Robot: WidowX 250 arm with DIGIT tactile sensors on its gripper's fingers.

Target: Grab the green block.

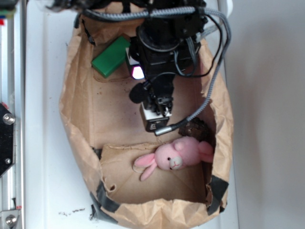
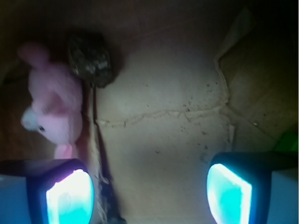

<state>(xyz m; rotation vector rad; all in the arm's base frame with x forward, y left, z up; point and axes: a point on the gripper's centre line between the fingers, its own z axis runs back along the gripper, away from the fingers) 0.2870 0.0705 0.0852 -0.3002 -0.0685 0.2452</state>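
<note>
Glowing cyan at the bottom of the wrist view, the two fingers (image 2: pixel 70 198) of the hand (image 2: pixel 149 196) stand spread wide apart with nothing between them but bare brown paper floor. Only a sliver of the green block (image 2: pixel 288 140) shows in that view, at the right edge just above the right finger, apart from it. From the exterior view the green block (image 1: pixel 110 56) lies flat in the far left corner of the paper bag (image 1: pixel 76 119), close under the bag's crumpled far wall, with the black body of the arm (image 1: pixel 164 47) just beside it on the right; whether the two touch cannot be told. The hand (image 1: pixel 155 121) hangs over the middle of the bag floor, nearer the viewer than the block and well clear of it. A grey braided cable (image 1: pixel 217 76) loops from the arm down along the right side of the bag. Against the bag's right wall sits a dark, lumpy object (image 1: pixel 195 128), too shadowed to identify, and just in front of it the pink plush bunny (image 1: pixel 176 156) lies on a folded flap near the near right corner, ears pointing left. The bag rests on a white desk (image 1: pixel 43 143), with a metal rail (image 1: pixel 12 119) running along the desk's left edge.
</note>
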